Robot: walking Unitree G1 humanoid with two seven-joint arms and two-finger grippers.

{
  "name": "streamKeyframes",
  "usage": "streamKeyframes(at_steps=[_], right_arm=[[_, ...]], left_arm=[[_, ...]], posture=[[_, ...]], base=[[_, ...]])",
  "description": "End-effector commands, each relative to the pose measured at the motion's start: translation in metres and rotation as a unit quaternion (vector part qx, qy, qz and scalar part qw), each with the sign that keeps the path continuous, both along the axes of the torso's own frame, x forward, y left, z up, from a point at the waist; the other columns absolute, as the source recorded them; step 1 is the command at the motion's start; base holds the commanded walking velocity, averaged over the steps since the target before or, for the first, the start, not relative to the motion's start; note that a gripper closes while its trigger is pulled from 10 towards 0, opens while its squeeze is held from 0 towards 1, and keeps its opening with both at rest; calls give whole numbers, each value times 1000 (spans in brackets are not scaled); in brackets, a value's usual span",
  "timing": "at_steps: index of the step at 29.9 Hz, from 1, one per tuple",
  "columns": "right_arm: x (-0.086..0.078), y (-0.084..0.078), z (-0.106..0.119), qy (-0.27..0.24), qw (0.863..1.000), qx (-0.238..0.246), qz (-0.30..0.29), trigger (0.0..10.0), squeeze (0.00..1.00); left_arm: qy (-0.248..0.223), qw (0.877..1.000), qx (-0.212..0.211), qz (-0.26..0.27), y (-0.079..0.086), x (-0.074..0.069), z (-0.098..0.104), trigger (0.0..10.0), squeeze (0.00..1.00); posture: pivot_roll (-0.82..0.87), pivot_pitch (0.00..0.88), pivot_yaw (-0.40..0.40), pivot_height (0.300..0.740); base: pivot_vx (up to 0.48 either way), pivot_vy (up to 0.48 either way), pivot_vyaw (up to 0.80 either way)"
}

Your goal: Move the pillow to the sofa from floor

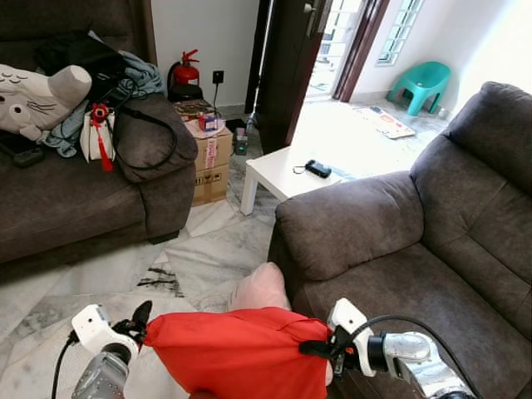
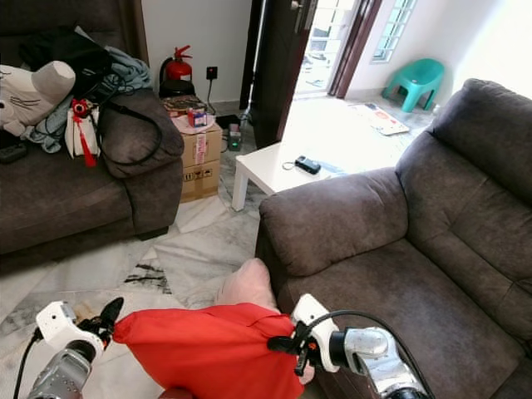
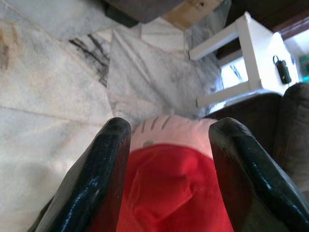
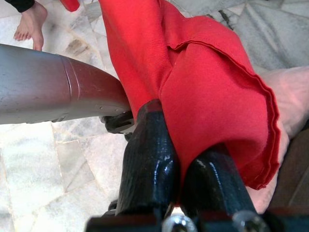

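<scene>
The red pillow [image 1: 237,349] is pinched by the right gripper, the left [image 1: 143,320] open around its other end, near the sofa [image 1: 416,249]; a bare foot [image 4: 30,21] is seen at the right wrist.

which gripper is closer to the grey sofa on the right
Right. The right gripper, shut on the red pillow, sits against the front edge of the grey sofa. The left gripper is open at the pillow's other end, out over the marble floor.

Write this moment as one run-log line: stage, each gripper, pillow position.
stage: grasping | left gripper: open at pillow's left edge | right gripper: shut on red cloth | pillow: lifted between both arms, beside grey sofa | not yet placed
</scene>
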State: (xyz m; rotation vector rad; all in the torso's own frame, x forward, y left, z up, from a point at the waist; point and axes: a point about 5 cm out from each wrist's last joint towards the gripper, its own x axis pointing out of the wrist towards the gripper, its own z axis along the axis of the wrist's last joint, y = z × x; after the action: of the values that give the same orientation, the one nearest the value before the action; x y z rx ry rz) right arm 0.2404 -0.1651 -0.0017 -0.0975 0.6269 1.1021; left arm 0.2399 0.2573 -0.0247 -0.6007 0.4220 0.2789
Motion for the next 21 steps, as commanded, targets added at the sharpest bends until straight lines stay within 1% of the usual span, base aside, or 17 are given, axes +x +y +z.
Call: streamKeyframes(at_steps=[1, 3, 8, 15, 17, 18, 20, 21], right_arm=[[8, -13, 11, -25, 1000, -5, -13, 10000, 0], [8, -13, 11, -25, 1000, -5, -12, 10000, 0], [8, -13, 11, -25, 1000, -5, -12, 10000, 0], [8, -11, 11, -24, 1000, -4, -9, 10000, 0], [7, -11, 11, -24, 1000, -3, -9, 10000, 0], [7, -11, 11, -24, 1000, -3, -9, 10000, 0], [6, -12, 10, -23, 1000, -3, -10, 10000, 0], [6, -12, 10, -22, 1000, -2, -10, 10000, 0]], left_arm=[[20, 999, -12, -23, -10, 0, -5, 10000, 0], [24, 999, -19, -27, -14, 0, -7, 10000, 0], [29, 998, -18, -44, -24, -1, -10, 10000, 0], [44, 998, -22, -42, -27, -3, -14, 10000, 0], [61, 997, -24, -34, -25, -7, -18, 10000, 0], [61, 997, -24, -34, -25, -7, -18, 10000, 0], [79, 996, -21, -42, -30, -14, -24, 10000, 0], [80, 996, -21, -43, -31, -15, -25, 10000, 0]], posture=[[186, 0, -193, 740], [187, 0, -193, 740], [187, 0, -196, 740], [183, 0, -194, 740], [181, 0, -192, 740], [181, 0, -192, 740], [181, 0, -190, 740], [182, 1, -191, 740]], base=[[0, 0, 0], [0, 0, 0], [0, 0, 0], [0, 0, 0], [0, 0, 0], [0, 0, 0], [0, 0, 0], [0, 0, 0]])
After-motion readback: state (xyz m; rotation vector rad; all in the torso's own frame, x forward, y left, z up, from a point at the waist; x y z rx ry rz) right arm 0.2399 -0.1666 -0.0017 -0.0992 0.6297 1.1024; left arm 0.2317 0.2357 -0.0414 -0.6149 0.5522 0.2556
